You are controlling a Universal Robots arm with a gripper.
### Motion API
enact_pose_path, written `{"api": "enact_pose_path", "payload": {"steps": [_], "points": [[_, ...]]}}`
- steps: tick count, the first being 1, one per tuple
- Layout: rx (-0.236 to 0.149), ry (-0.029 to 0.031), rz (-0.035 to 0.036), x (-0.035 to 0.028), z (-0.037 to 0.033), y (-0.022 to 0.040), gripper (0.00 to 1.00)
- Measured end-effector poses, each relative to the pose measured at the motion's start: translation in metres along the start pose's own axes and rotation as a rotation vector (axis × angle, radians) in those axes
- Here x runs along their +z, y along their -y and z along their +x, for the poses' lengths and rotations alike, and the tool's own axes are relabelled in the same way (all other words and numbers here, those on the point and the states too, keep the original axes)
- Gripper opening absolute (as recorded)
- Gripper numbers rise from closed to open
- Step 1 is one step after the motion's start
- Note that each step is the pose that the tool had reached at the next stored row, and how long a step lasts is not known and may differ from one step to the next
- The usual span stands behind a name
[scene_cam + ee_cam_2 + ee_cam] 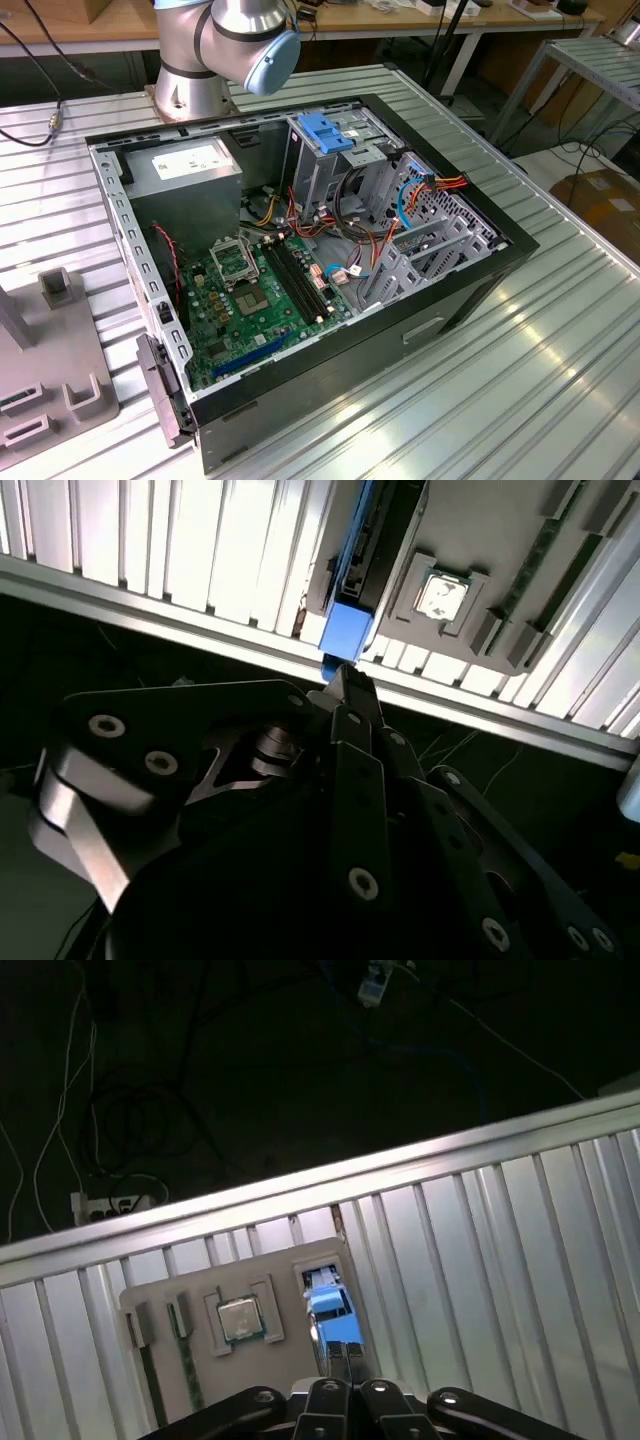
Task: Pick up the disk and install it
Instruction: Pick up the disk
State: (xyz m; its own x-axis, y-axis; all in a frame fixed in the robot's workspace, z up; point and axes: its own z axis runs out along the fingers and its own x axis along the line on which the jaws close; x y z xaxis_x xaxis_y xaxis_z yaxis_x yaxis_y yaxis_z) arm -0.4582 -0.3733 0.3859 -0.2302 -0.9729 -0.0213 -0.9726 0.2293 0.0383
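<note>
Exterior view: I get even, bright overhead light, glare streaks on the bench [560, 340]. Second wrist view: bench slats past the hand [345, 680] blown out, hand itself underexposed.

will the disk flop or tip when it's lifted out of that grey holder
Probably stiff: the disk looks like a flat slab edged by a blue rail. It seems to stand on edge in a slot of the grey holder, so it may tip once free. The smooth blue plastic near the end effector could be slippery.
</note>
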Motion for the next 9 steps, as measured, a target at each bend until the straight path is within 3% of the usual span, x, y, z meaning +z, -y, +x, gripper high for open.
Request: {"api": "enact_pose_path", "payload": {"steps": [9], "points": [[-0.143,-0.0018,0.0137,0.0047,0.0002,0.0002,0.10]]}}
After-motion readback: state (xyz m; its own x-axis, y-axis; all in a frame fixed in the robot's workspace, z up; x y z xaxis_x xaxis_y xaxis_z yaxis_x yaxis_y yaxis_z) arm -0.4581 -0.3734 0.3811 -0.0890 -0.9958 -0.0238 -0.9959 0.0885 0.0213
